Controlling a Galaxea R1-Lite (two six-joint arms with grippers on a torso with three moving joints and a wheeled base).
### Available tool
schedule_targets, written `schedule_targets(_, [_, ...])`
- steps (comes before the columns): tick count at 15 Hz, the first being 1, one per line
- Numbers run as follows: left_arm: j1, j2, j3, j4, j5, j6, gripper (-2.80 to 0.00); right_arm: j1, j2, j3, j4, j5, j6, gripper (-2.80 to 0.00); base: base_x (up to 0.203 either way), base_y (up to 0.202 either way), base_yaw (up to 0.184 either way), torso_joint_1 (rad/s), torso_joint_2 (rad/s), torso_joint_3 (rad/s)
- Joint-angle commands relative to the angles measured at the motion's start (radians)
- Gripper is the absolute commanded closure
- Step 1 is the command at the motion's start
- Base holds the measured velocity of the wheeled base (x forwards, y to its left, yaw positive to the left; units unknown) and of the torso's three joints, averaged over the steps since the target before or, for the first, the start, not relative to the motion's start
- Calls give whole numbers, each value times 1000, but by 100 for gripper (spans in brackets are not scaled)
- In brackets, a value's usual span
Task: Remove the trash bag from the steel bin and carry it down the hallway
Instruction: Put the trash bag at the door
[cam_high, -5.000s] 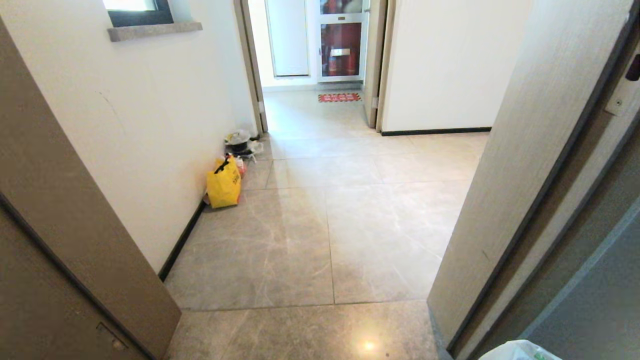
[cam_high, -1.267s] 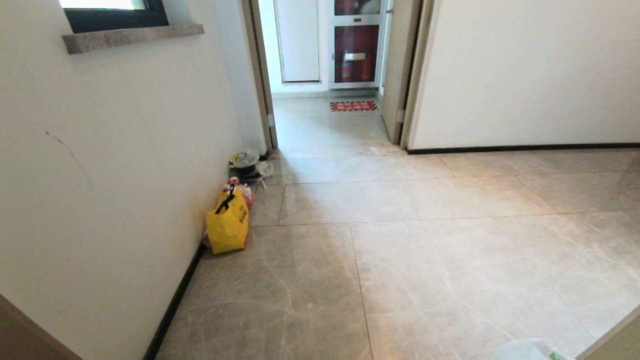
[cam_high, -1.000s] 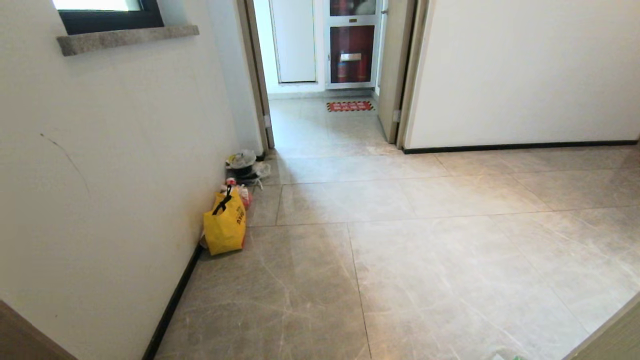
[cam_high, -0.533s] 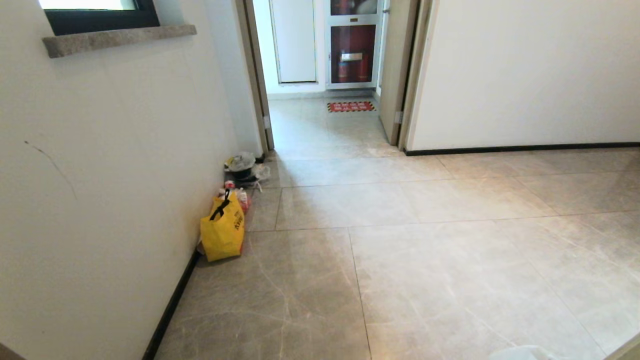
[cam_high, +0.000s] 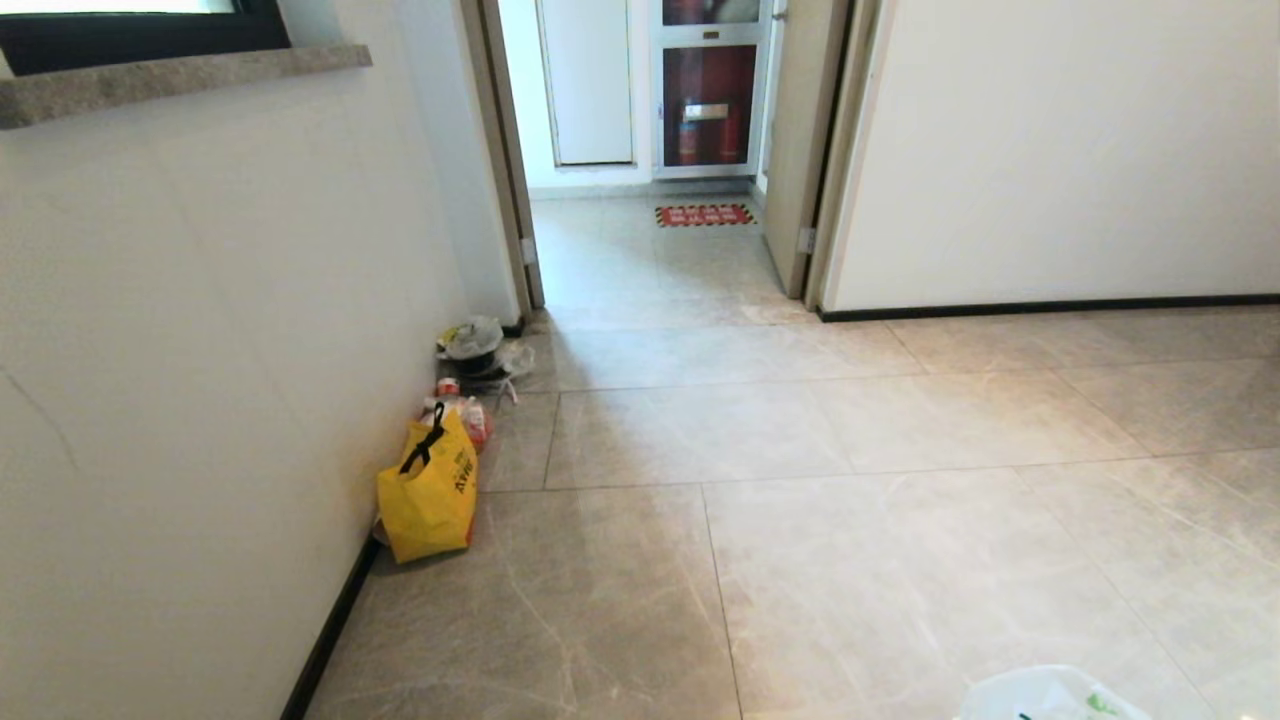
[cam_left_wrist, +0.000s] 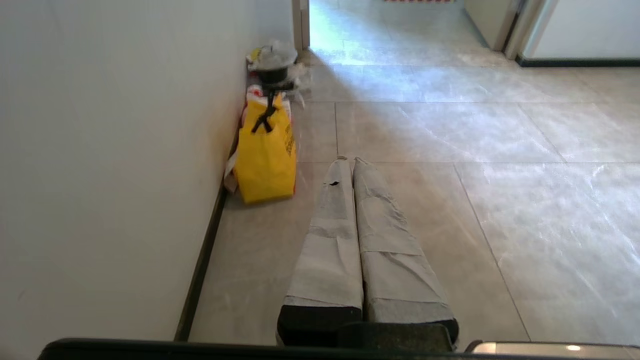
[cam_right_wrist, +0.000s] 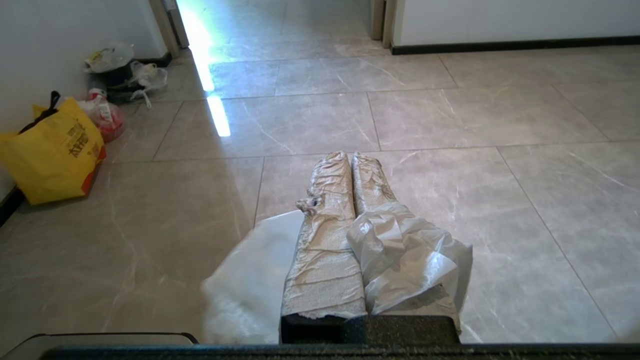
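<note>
Carrying the thin, crinkly white plastic trash bag (cam_right_wrist: 400, 260) pinched in my closed right gripper (cam_right_wrist: 350, 156); it probably hangs light, soft and slippery, best held by gathered film. My left gripper (cam_left_wrist: 348, 160) is closed, empty.

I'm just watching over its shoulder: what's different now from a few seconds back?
The robot has driven out of the doorway into the hallway; the door frames have left its view, and the yellow tote bag looks nearer. The right pincer stays shut on the trash bag; the left pincer stays shut, empty.
</note>
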Motion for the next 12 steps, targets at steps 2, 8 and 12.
schedule_targets(2, [0, 0, 0, 1, 1, -1, 0, 0, 2, 0, -1, 0, 0, 0, 197, 0, -1, 1, 3, 4])
schedule_targets(8, [0, 0, 0, 1, 1, -1, 0, 0, 2, 0, -1, 0, 0, 0, 192, 0, 1, 2, 3, 4])
schedule_targets(12, [0, 0, 0, 1, 1, -1, 0, 0, 2, 0, -1, 0, 0, 0, 185, 0, 1, 0, 2, 4])
